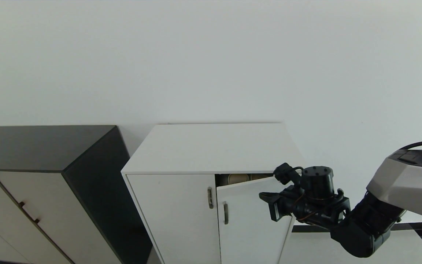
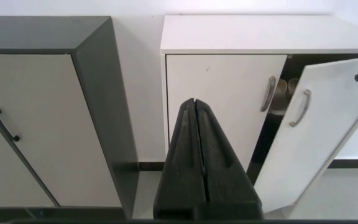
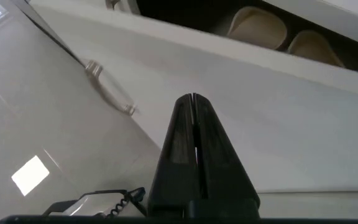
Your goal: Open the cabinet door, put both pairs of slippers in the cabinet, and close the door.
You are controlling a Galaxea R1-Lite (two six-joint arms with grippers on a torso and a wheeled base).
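Left gripper [image 2: 194,101] hung idle, fingers pressed together; right gripper [image 3: 193,96] stood at the door.
It sat well back from the white cabinet [image 1: 211,146], likely keeping clear of the swing. Of the doors, the left door [image 1: 174,216] was shut and the right door [image 1: 249,227] ajar, with beige slippers [image 1: 237,178] on the shelf inside. At that door's outer face the right gripper, fingers likewise pressed together, seemed placed to push it closed; contact was unclear.

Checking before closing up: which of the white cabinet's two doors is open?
The right door, swung ajar beside the right gripper; the left door sits flush shut.
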